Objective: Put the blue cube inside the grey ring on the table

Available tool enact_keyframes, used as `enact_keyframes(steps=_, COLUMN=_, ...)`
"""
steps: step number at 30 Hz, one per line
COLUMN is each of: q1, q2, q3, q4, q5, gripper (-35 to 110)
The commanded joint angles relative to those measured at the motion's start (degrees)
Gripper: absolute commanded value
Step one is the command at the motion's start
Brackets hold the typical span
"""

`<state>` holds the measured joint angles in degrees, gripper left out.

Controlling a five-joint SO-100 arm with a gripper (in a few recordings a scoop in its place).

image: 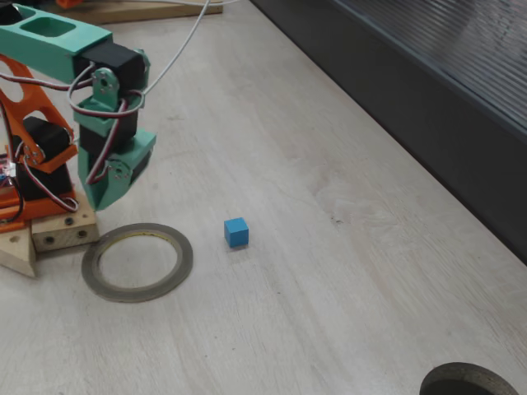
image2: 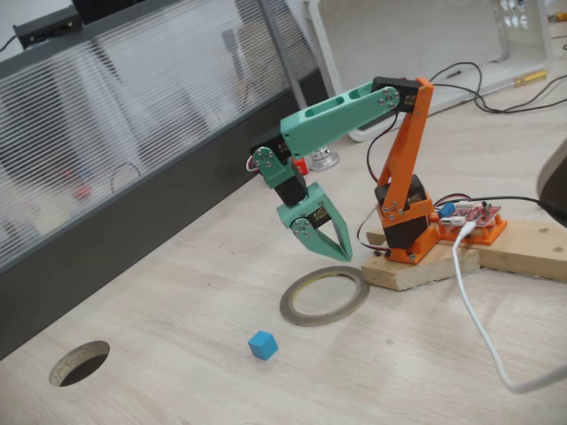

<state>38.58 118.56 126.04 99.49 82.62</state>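
A: In the first fixed view, where do things lie?

B: The blue cube sits alone on the table, toward the middle, just beside the grey ring but outside it. The ring lies flat by the wooden base block at the left edge. The gripper hangs above the ring's far rim, holding nothing.

A: Which step, then?

B: I'd judge the reach hasn't begun; the next move calls for swinging over the cube and descending around it.

A: And the other fixed view?

B: The gripper points down over the ring, its jaws shut, though the angle makes that hard to judge. The cube lies nearer the front edge. A round hole is well apart by the dark wall panel; a white cable trails beside the base. Nothing blocks the path.
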Motion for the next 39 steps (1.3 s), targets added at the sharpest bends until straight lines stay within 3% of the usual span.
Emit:
enact_keyframes(steps=1, q1=-4.92, q2=0.97, q3=-0.44, q4=-0.35, q5=0.44, gripper=2)
enact_keyframes(steps=9, q1=-17.23, q2=0.97, q3=0.00, q4=-0.35, q5=0.44, gripper=2)
enact_keyframes(steps=24, q1=-17.75, q2=0.70, q3=-0.44, q4=-1.14, q5=0.44, gripper=2)
enact_keyframes(steps=34, q1=-17.67, q2=-10.99, q3=-2.46, q4=-24.70, q5=0.44, gripper=2)
enact_keyframes(steps=39, q1=-17.31, q2=-17.23, q3=-11.07, q4=-26.89, q5=0.44, gripper=2)
